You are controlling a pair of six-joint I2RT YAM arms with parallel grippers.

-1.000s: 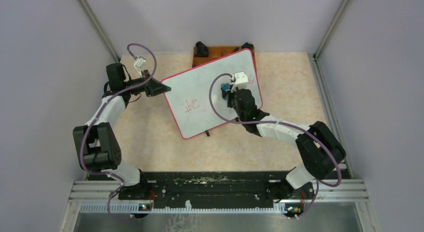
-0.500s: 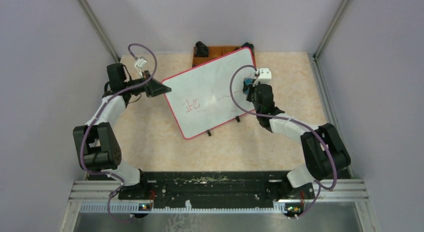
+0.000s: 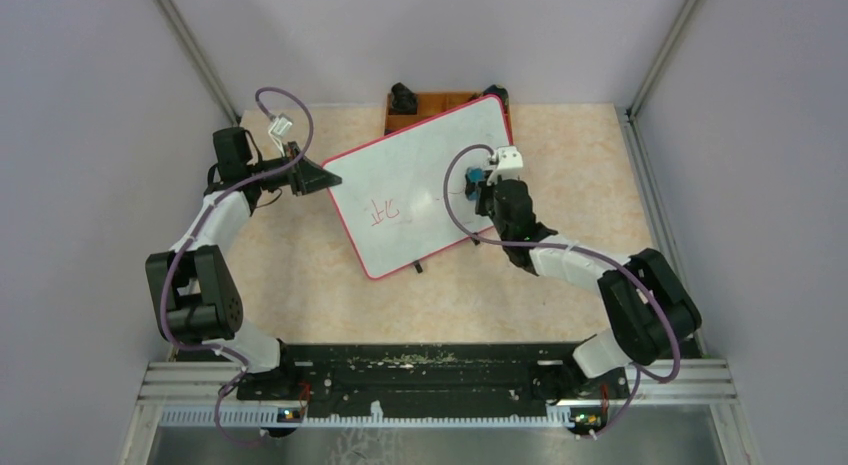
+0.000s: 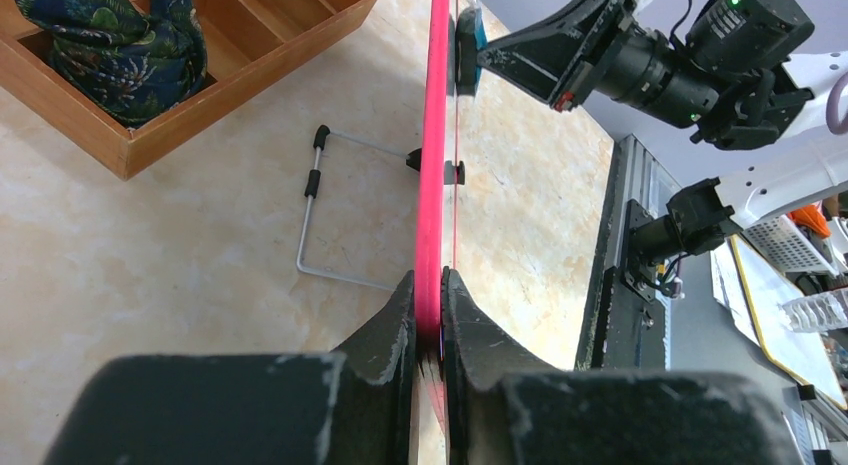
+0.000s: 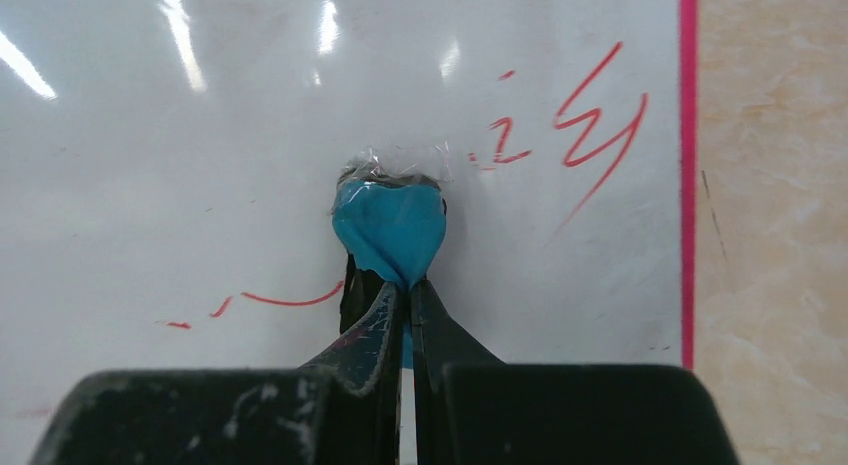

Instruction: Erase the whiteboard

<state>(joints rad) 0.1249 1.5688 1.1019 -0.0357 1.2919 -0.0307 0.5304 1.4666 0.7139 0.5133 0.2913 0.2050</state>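
The whiteboard (image 3: pixel 400 180) with its red rim stands tilted in the middle of the table, red characters (image 3: pixel 384 211) at its lower left. My left gripper (image 3: pixel 328 175) is shut on the board's left edge; the left wrist view shows the red rim (image 4: pixel 432 165) edge-on between my fingers. My right gripper (image 3: pixel 481 182) is shut on a small blue eraser (image 3: pixel 477 175) pressed against the board's right part. In the right wrist view the blue eraser (image 5: pixel 390 228) touches the board (image 5: pixel 150 185), with red strokes (image 5: pixel 595 125) upper right and a thin red line (image 5: pixel 280 300) lower left.
A brown wooden tray (image 3: pixel 440 103) stands behind the board, holding a dark patterned cloth (image 4: pixel 115 45) in the left wrist view. The board's wire stand (image 4: pixel 330 220) rests on the tabletop. Grey walls enclose the table; a black rail (image 3: pixel 420 370) runs along the near edge.
My right gripper swept the eraser right toward the board's right edge, then came back a little left. The left gripper and board stayed still.
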